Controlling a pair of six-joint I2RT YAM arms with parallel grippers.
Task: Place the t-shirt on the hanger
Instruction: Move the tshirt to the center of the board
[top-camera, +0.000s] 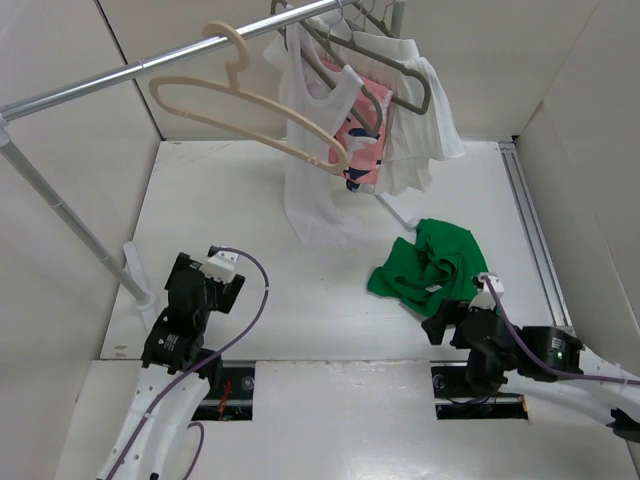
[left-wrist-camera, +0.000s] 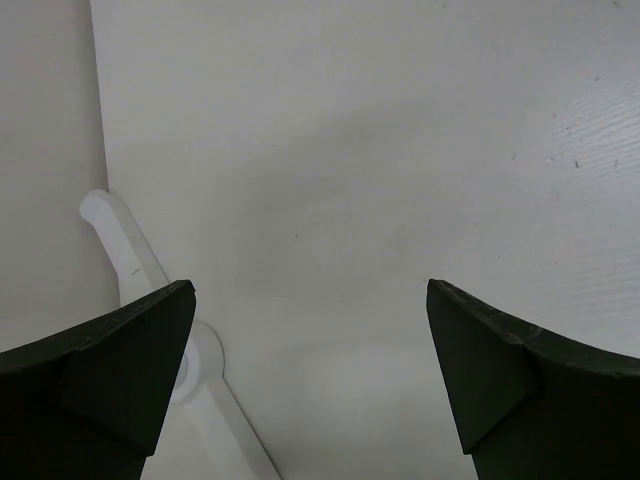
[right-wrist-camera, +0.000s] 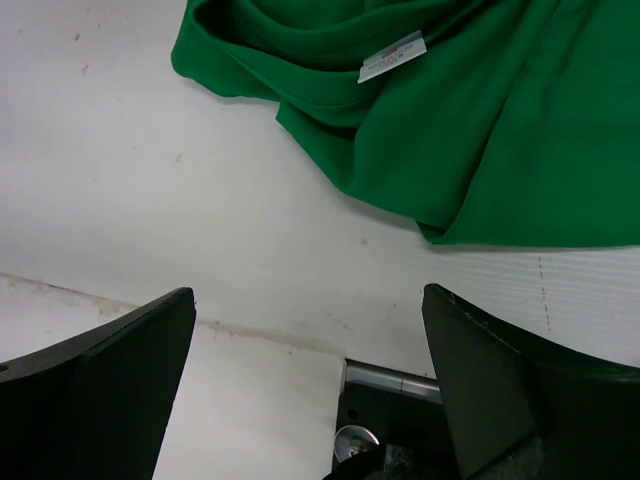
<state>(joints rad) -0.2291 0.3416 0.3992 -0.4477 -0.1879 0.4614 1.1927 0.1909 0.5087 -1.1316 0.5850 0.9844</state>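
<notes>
The bright green t-shirt (top-camera: 428, 265) lies crumpled on the white table at the right; it also fills the top of the right wrist view (right-wrist-camera: 430, 110), its white neck label (right-wrist-camera: 392, 56) facing up. The cream hanger (top-camera: 240, 105) hangs by its hook from the metal rail at the upper left. My right gripper (top-camera: 443, 322) is open and empty, just near of the shirt's front edge (right-wrist-camera: 310, 335). My left gripper (top-camera: 215, 283) is open and empty over bare table at the left (left-wrist-camera: 310, 335).
The metal clothes rail (top-camera: 150, 65) crosses the top; its white foot (left-wrist-camera: 150, 290) lies by the left gripper. A white tank top (top-camera: 310, 170), a pink patterned garment (top-camera: 358, 150) and grey-brown hangers (top-camera: 385, 75) hang at the back. Arm mount openings (right-wrist-camera: 400, 420) sit at the near edge.
</notes>
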